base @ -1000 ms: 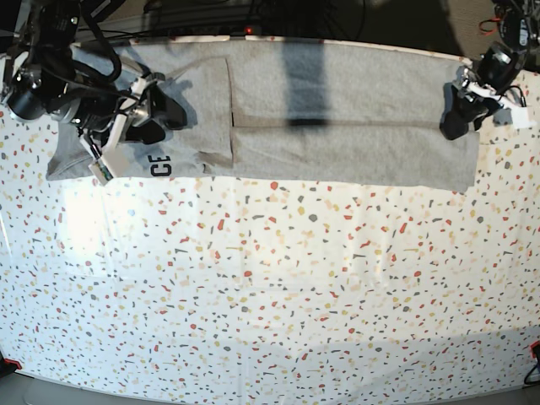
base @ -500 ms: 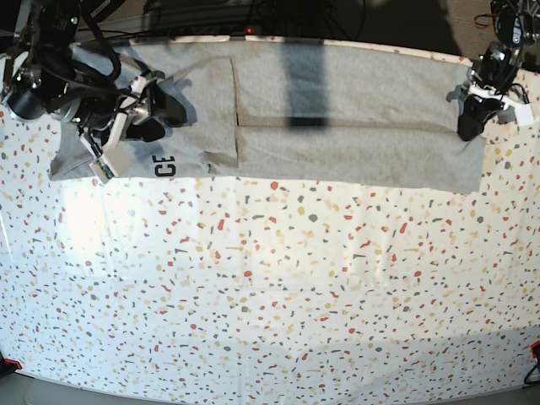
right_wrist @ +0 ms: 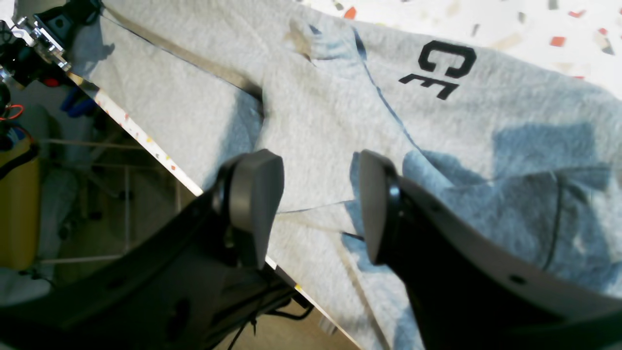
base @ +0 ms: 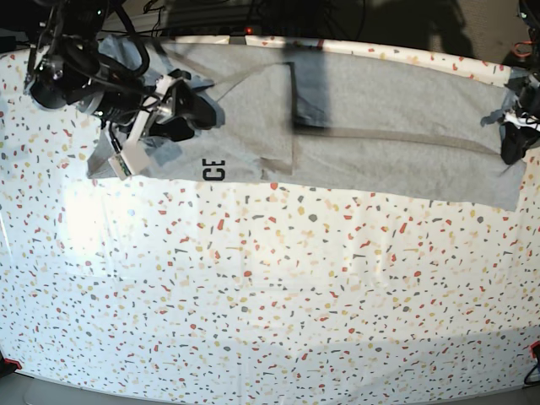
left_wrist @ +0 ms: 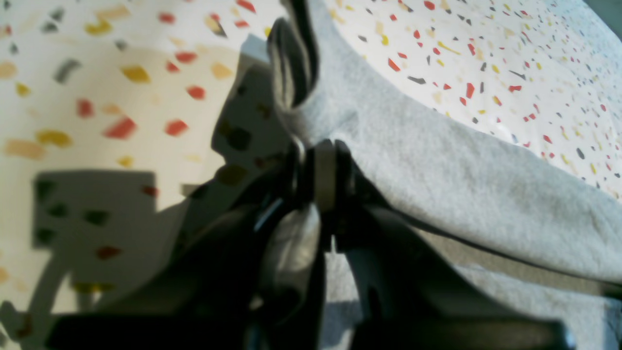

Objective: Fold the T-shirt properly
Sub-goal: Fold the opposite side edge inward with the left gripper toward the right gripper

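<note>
1. The T-shirt (base: 380,143) is light heather-grey and lies stretched in a long band along the far edge of the tabletop (base: 270,295).
2. One part is folded over, showing black letters "CE".
3. One corner is bunched and lifted.

Bright overhead light glares off the glossy speckled white tabletop (base: 93,228) at left of the barrel-distorted base view. In the left wrist view, foreground parts are blurred, dark, and cast hard shadows lower left.
</note>
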You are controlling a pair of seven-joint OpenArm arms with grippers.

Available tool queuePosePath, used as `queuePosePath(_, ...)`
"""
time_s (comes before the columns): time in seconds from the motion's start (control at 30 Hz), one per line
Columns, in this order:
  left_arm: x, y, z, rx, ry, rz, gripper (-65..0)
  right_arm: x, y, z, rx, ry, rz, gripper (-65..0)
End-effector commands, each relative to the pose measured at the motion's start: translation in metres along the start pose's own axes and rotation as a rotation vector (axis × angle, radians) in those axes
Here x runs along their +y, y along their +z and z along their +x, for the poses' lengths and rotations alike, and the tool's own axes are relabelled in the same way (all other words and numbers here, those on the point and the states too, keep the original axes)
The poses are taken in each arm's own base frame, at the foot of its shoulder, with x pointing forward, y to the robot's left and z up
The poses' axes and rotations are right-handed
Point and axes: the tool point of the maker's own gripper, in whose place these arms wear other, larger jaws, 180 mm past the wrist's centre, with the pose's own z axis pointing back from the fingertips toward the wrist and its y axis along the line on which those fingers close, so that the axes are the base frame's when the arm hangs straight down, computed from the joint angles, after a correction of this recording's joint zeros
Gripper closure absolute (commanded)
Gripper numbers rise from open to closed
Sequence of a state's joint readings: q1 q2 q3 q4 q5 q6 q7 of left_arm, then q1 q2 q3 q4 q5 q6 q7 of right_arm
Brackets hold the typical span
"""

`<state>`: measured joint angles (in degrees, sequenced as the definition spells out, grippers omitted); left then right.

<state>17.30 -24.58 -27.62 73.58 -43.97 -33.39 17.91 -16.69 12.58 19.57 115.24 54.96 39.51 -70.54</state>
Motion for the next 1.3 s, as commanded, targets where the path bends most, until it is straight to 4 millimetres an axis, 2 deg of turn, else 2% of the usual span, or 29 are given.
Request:
queuePosePath(0.0,-0.006,0.001,0.018,-0.04,0.001,-0.037,0.0,0.003,0.003,0.01,-0.036,0.026,0.006,-29.3)
queuePosePath(0.17,-0.067,0.011,0.012,-0.019,0.097,-0.254,0.0,0.002,0.003,0.012,-0.043,0.028,0.006,-29.3)
queuePosePath(0.4,-0.161,0.034,-0.005,-0.059,0.199,-0.417,0.0,0.002,0.003,0.013,-0.046,0.028,0.006,-29.3)
queuePosePath(0.53,-0.216,0.031,-0.034,0.012,0.256,-0.528,0.0,0.003,0.003,0.013,-0.049,0.027,0.007,-29.3)
queuePosePath(0.63,-0.261,0.028,-0.061,0.094,0.221,-0.625,0.0,0.002,0.003,0.014,-0.053,0.028,0.006,-29.3)
queuePosePath(0.7,-0.285,0.028,-0.071,0.105,0.196,-0.675,0.0,0.002,0.003,0.014,-0.053,0.028,0.006,-29.3)
queuePosePath(0.8,-0.315,0.033,-0.082,0.113,0.181,-0.745,0.0,0.002,0.003,0.014,-0.052,0.028,0.006,-29.3)
queuePosePath(0.97,-0.347,0.037,-0.107,0.171,0.132,-0.782,0.0,0.003,0.003,0.014,-0.055,0.028,0.007,-29.3)
queuePosePath(1.13,-0.37,0.041,-0.107,0.118,0.079,-0.832,0.0,0.003,0.003,0.016,-0.065,0.027,0.007,-29.3)
queuePosePath(1.17,-0.374,0.041,-0.105,0.113,0.078,-0.844,-6.6,0.003,0.003,0.016,-0.065,0.027,0.007,-29.3)
queuePosePath(1.23,-0.38,0.04,-0.101,0.104,0.071,-0.865,-24.1,0.003,0.003,0.016,-0.065,0.027,0.007,-29.3)
queuePosePath(1.27,-0.383,0.039,-0.099,0.1,0.068,-0.875,-27.5,0.003,0.003,0.016,-0.065,0.027,0.007,-29.3)
